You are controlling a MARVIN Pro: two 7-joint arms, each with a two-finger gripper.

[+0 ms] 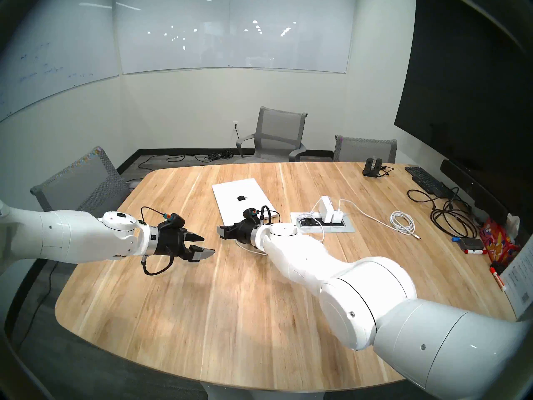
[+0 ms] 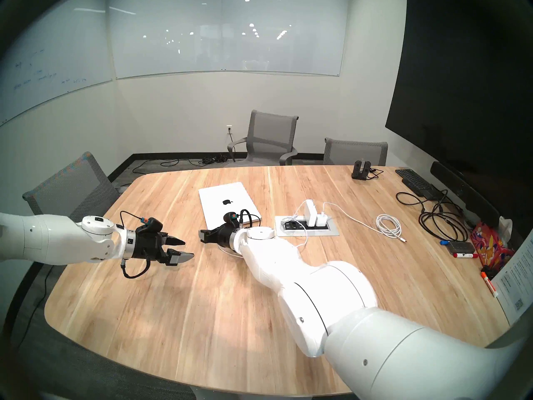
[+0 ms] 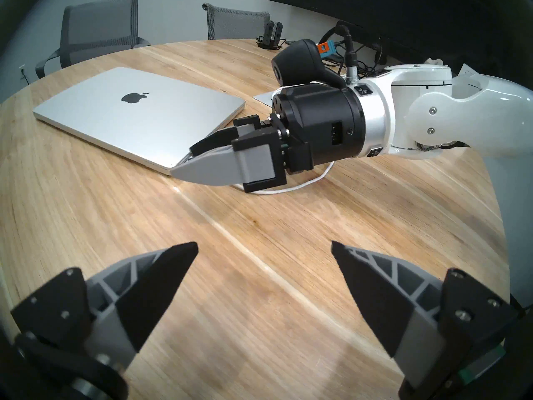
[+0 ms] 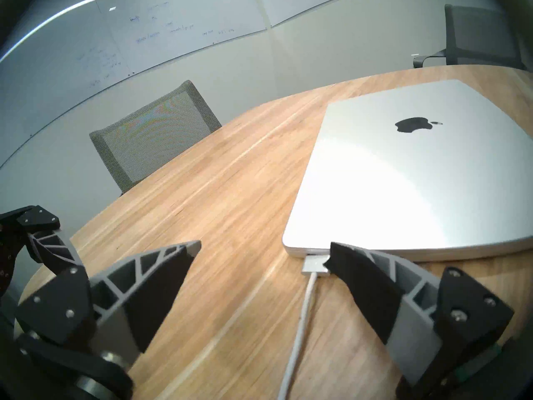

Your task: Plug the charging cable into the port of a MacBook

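Note:
The closed silver MacBook [image 1: 245,197] lies flat near the table's middle, apple logo up. In the right wrist view the charging cable [image 4: 302,318] runs across the wood to its flat connector [image 4: 315,265]. The connector sits against the MacBook [image 4: 403,174] side edge by the near corner, and the port is hidden behind it. My right gripper [image 4: 265,245] is open and low at that corner, with one fingertip [image 4: 346,258] beside the connector. My left gripper [image 1: 208,245] hovers open and empty above bare wood, left of the right gripper [image 1: 222,232].
A recessed power box [image 1: 346,227] with white chargers [image 1: 327,209] sits right of the laptop. Further right are a coiled white cord [image 1: 402,222], black cords [image 1: 450,217], a black keyboard [image 1: 424,178] and markers. Grey chairs [image 1: 277,134] ring the table.

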